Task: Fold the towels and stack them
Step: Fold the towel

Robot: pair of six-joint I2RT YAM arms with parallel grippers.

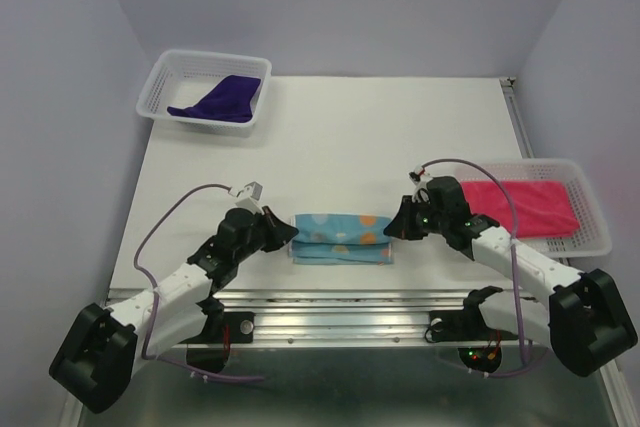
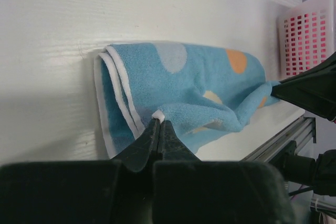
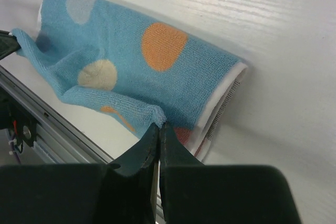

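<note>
A light blue towel [image 1: 342, 237] with orange and pale dots lies partly folded near the table's front edge, between my two arms. My left gripper [image 2: 158, 121] is shut on a white-edged corner of this towel [image 2: 184, 85] at its left end. At the towel's [image 3: 131, 61] right end my right gripper [image 3: 160, 125] is shut on a blue corner. Both pinched corners are lifted slightly over the folded layers. A dark navy-purple towel [image 1: 218, 99] lies in the far-left basket. A bright pink towel [image 1: 520, 205] lies flat in the right basket.
A white mesh basket [image 1: 160, 77] stands at the far left corner of the table. Another white mesh basket [image 1: 592, 232] sits at the right edge, close behind my right arm. A metal rail [image 1: 350, 302] runs along the table's front edge.
</note>
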